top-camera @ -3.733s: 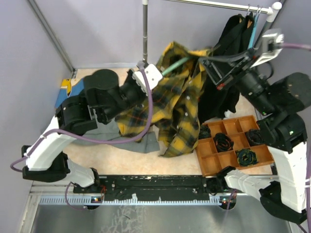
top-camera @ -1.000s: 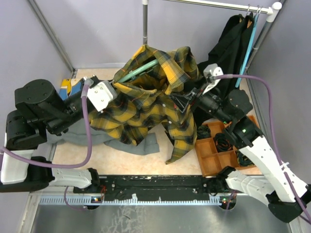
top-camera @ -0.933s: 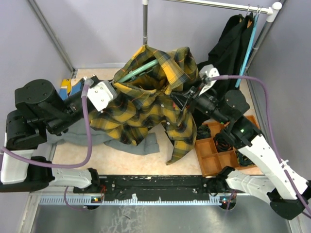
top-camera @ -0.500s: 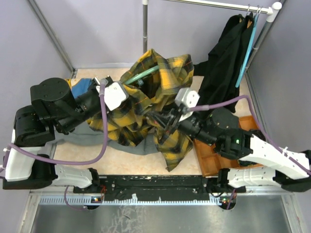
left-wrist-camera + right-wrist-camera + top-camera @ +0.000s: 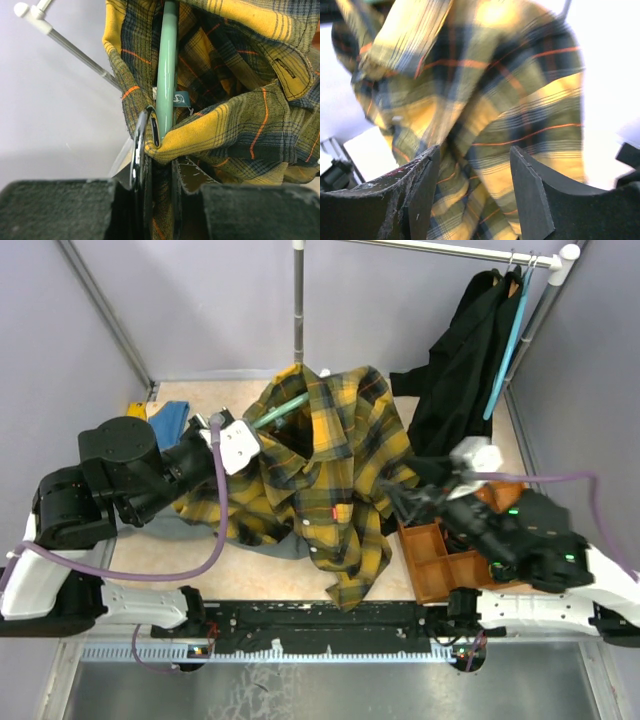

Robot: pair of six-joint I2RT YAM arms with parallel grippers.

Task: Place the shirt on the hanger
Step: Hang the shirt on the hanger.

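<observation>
Left fingers [image 5: 141,150] are pressed together on the hanger [image 5: 167,60], pinching its pale green bar along with a fold of the yellow plaid shirt [image 5: 335,470]. Right fingers [image 5: 529,200] stand spread at the shirt's right edge, with plaid cloth in front of them; nothing appears to be pinched. The hanger is held up off the worktop [image 5: 280,575]. A short length of it shows at the collar opening and the rest runs under the fabric; its hook cannot be made out. Step in hand, as judged: threading the hanger into the shoulders. The shirt is draped over it, bunched and not seated. Next move likely calls for the right fingers to close on the loose collar or shoulder edge and draw it over the free end of the hanger while the left holds steady. Around: an upright pole [image 5: 298,300] stands just behind the raised end, a black garment [image 5: 470,350] hangs from the rail [image 5: 440,248] behind the right arm, an orange compartment tray [image 5: 430,560] lies under that arm, and grey cloth [image 5: 270,540] lies under the shirt tail. In the way: the hanging shirt front screens the hanger from the right side.
</observation>
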